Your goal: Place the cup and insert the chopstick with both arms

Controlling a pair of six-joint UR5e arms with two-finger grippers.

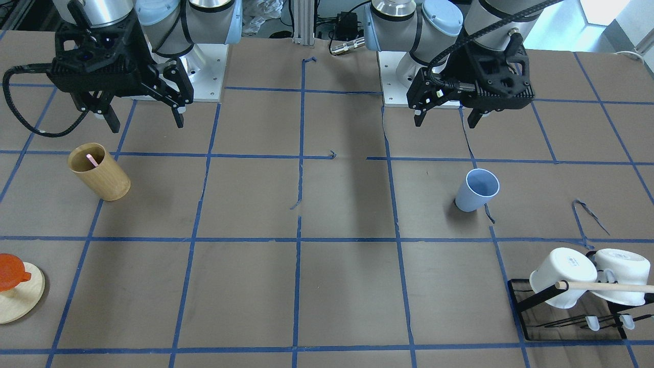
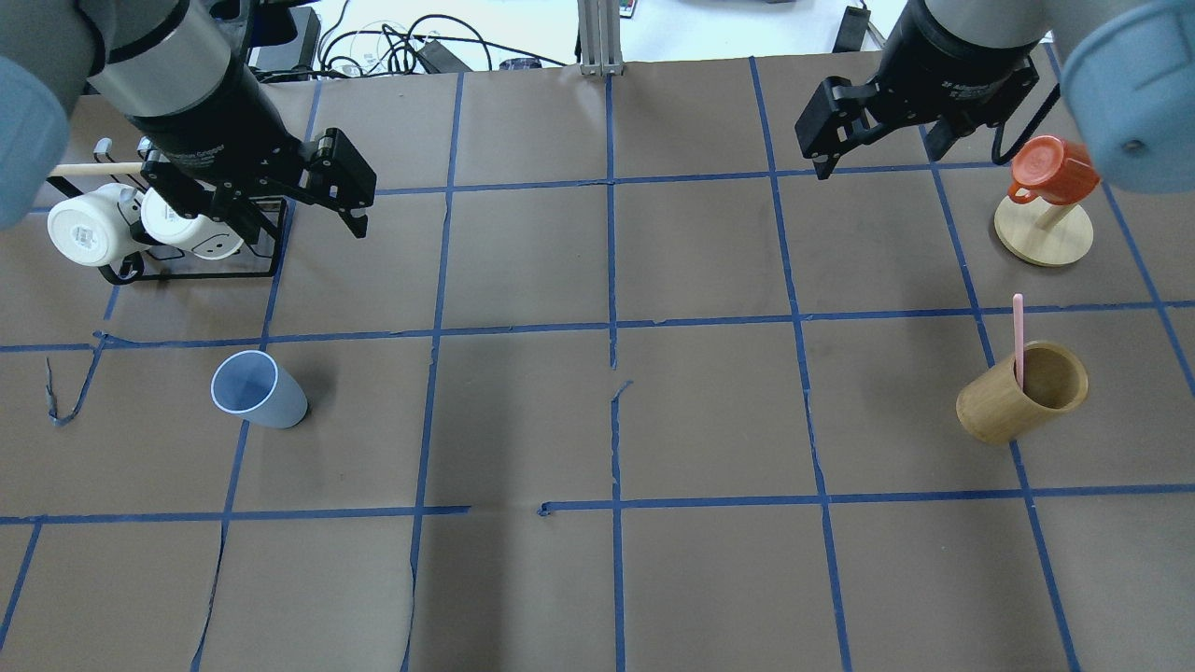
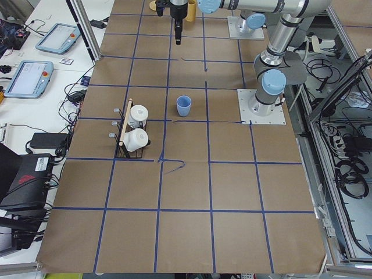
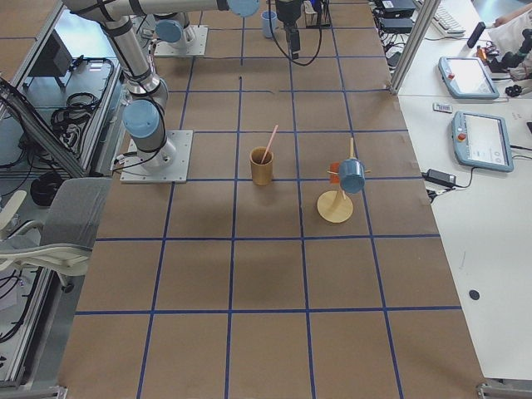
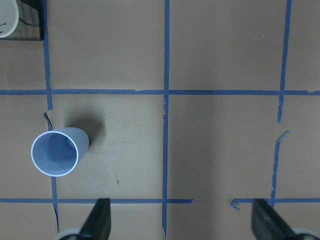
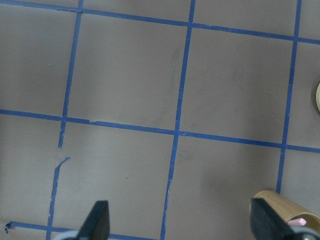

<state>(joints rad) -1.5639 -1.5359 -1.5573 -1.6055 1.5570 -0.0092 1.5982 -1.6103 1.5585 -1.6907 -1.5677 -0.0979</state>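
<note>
The pale blue cup (image 1: 475, 190) stands upright and alone on the table on my left side; it also shows in the overhead view (image 2: 254, 389) and the left wrist view (image 5: 56, 151). A pale pink chopstick (image 2: 1018, 341) leans inside the tan wooden cup (image 2: 1018, 392) on my right side, also seen from the front (image 1: 92, 159). My left gripper (image 1: 445, 121) is open and empty, hovering high behind the blue cup. My right gripper (image 1: 146, 123) is open and empty, above the table behind the wooden cup (image 6: 287, 207).
A black mug rack (image 2: 187, 275) with two white mugs (image 2: 89, 229) and a long wooden rod stands at the far left. An orange mug (image 2: 1050, 168) hangs on a round wooden stand (image 2: 1046, 238) at the far right. Blue tape lines grid the brown table.
</note>
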